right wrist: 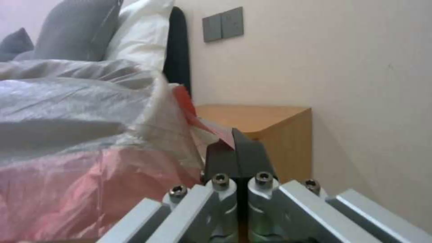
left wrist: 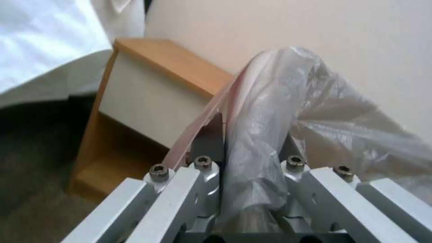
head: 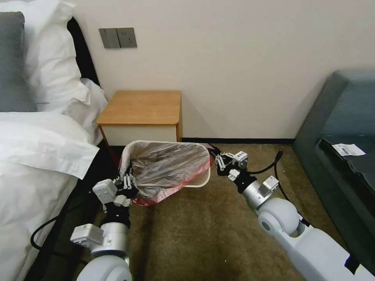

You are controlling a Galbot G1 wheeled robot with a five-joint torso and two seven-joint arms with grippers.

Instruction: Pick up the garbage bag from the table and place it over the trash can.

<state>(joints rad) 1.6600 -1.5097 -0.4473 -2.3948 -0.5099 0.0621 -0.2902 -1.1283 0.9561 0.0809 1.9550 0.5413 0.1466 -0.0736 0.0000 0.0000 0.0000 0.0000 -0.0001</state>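
Plastic garbage bag over trash can | left gripper, right gripper seemingly pinching it

Cream wall with grey switch plate; brown carpet; white-sheeted bed; dark sofa.

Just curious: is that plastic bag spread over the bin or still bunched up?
Spread: the garbage bag drapes across the trash can, held by the left gripper and right gripper.

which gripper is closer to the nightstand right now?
Right, narrowly. The right gripper, pinching the garbage bag, sits just below the table front corner. The left gripper holds the bag at the trash can nearer side.
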